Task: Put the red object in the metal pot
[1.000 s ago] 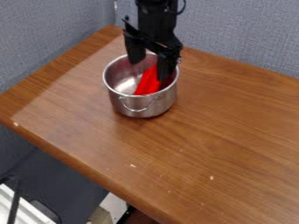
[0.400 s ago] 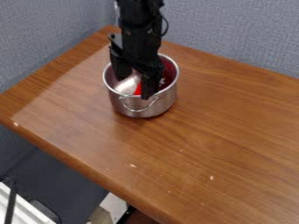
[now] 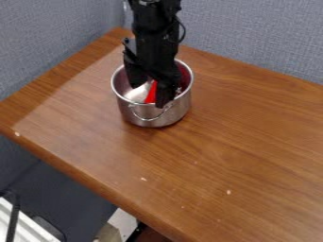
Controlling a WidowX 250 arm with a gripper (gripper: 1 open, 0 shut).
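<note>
Red plastic showed between your gripper's (image 3: 150,88) two black fingers, down inside the metal pot (image 3: 153,106). That was the red object (image 3: 153,92), lying in the pot directly beneath your hand and reflected in the shiny inner wall behind it. Your jaws stood wide apart, one finger on each side of the block, and they were not clamped on it; whether either finger touched the block could not be told, because the fingers hid part of it. Your hand pointed straight down, its fingertips dipped below the pot's rolled rim. The pot's steel wall curved out in front of your hand, toward the camera, with the thin wire handle lying against its near side. Under the pot and spreading well out to every side of your hand lay the brown wooden table (image 3: 214,151), its grain running across the top. Behind your arm stood a grey textured wall (image 3: 57,33), close to the table's far edge.
</note>
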